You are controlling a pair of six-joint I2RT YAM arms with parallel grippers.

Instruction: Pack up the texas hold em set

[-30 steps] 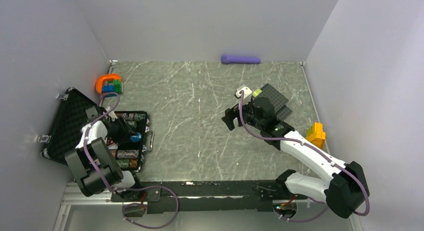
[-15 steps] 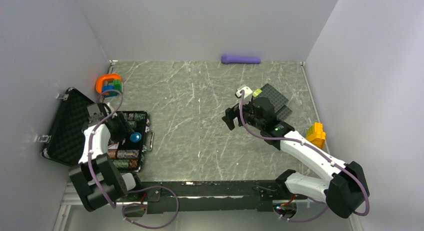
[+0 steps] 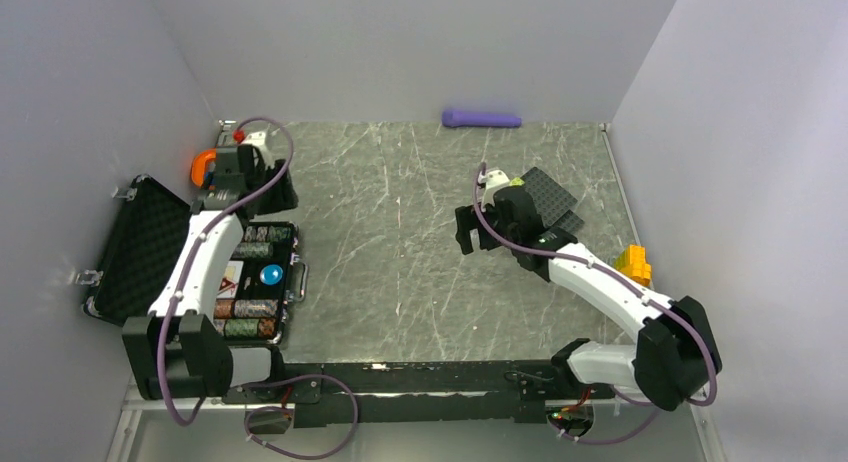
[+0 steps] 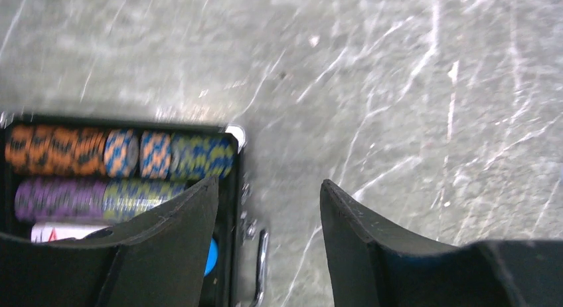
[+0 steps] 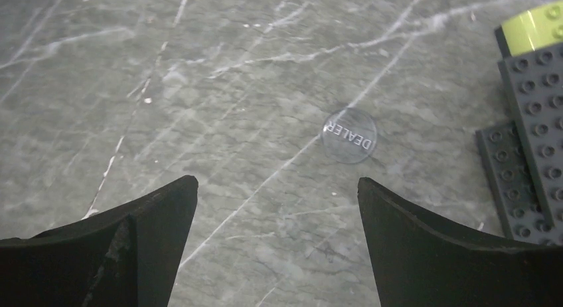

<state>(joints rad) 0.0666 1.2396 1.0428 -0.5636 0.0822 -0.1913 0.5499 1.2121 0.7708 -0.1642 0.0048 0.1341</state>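
Black foam-lined latch case [image 3: 125,244] sits open at the left of the top view, with its lid laid back toward the left edge and its tray toward centre. Rows of striped poker chip stacks [image 4: 119,154] fill the tray. A round blue disc [image 3: 271,275] lies mid-tray, beside a white card bearing a dark red triangle [image 3: 229,280].

Left gripper [image 4: 269,187] hangs over bare grey marble-pattern table [image 3: 400,242], just past the case's upper edge in the top view. Its fingers are apart with nothing between them. Orange ring toy [image 3: 203,165] is close on its left in the top view.

Right gripper [image 5: 277,181] is right of centre in the top view, fingers spread wide and empty. A clear round disc marked DEALER [image 5: 349,135] lies flat on the table, above the gap between the fingers in the right wrist view and touching neither.

Dark grey studded building plates [image 5: 531,141] lie near the disc at the right edge. A lime green brick [image 5: 538,24] is in the upper right corner. Purple cylinder [image 3: 482,118] lies along the far wall, and a yellow block [image 3: 632,265] is at the right.
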